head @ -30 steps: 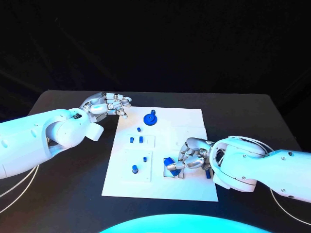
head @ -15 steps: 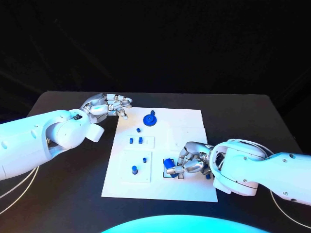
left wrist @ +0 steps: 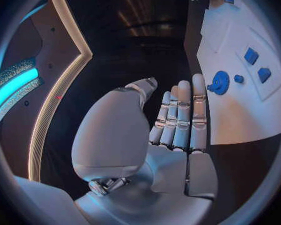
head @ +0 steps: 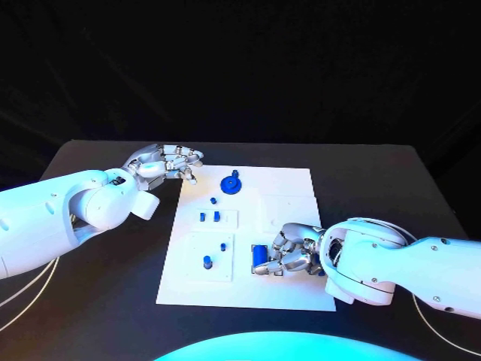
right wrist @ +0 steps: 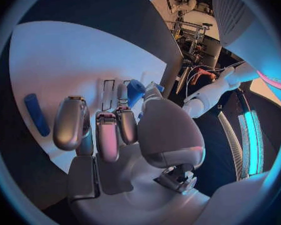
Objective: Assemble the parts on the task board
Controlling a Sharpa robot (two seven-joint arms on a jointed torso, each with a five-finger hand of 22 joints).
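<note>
Right hand (head: 289, 254) pinches a blue part (head: 261, 256) at the board's (head: 289, 192) lower middle; seat it straight. Left hand (head: 164, 162), upper left, holds nothing, fingers part open.

Right hand (head: 289, 254) sits low over the near-right part of the task board (head: 289, 195), fingers curled among blue parts (head: 260, 256) just beside it. Bare board lies beyond this hand. Left hand (head: 167, 162) hangs at the board's far-left corner; the blue wheel (head: 233, 184) stands near it, with bare board between them.
</note>
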